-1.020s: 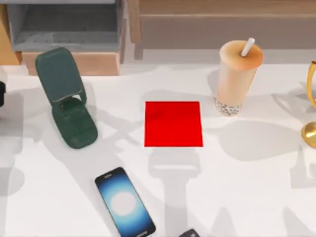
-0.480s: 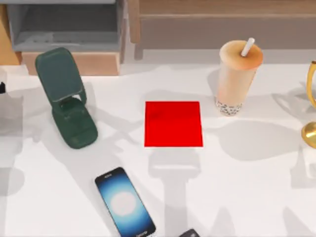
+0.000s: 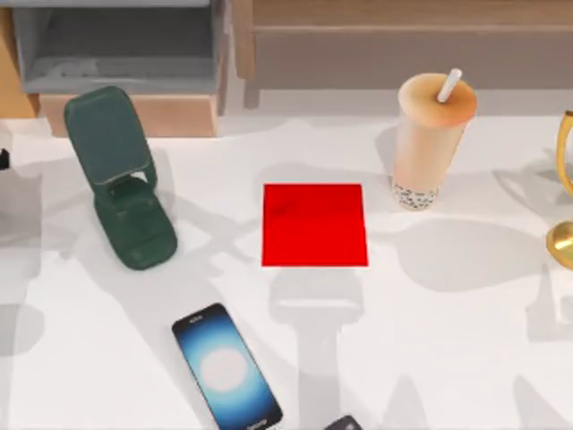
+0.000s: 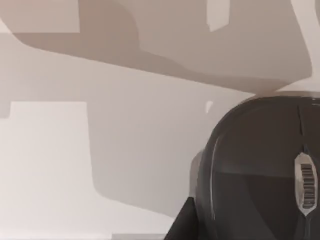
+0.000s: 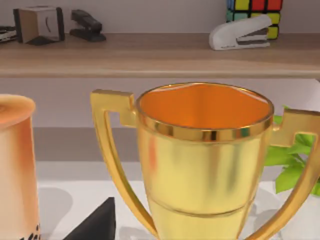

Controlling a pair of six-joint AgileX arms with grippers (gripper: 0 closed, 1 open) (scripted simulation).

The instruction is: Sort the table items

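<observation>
1. Three task items, located as follows:
   - Smartphone (image 3: 226, 365) lay flat on the surface (image 3: 466, 340), front-left of centre, screen lit, long axis skewed.
   - Bubble-tea cup (image 3: 430, 139) stood upright at the back right, straw (image 3: 448, 85) sticking out of the lid. It was just right of the red square (image 3: 314, 225) and not touching it.
   - Mouse (image 4: 265, 170) sat on the white surface, seen very close in the left wrist view with its scroll wheel (image 4: 306, 186) facing up.
2. Left end effector (image 4: 182, 227): one dark tip showed right beside the mouse's edge. Contact was unclear, and I couldn't tell whether it was open or closed. The wrist was low and close to the surface, pointed at the mouse.
3. Right end effector (image 5: 95, 222): one dark wedge showed low down, between the cup and the gold trophy (image 5: 205, 160). I couldn't tell its state either. The wrist was held roughly level, facing the trophy's bowl head-on, with the cup wall (image 5: 15, 165) to one side.
4. Other things on the surface:
   - Dark green phone stand (image 3: 121, 179) was at the back left, well apart from the smartphone.
   - The trophy was at the far right edge in the top view.
   - A small dark object (image 3: 343, 423) was cut off at the front edge, too little of it in view to identify.
5. Behind the trophy, a wooden shelf (image 5: 150, 55) held a white stapler (image 5: 240, 32), a black stapler (image 5: 87, 25), a colour cube (image 5: 252, 5) and a small box (image 5: 40, 22). Green leaves (image 5: 290, 160) were beside the trophy's handle.
</observation>
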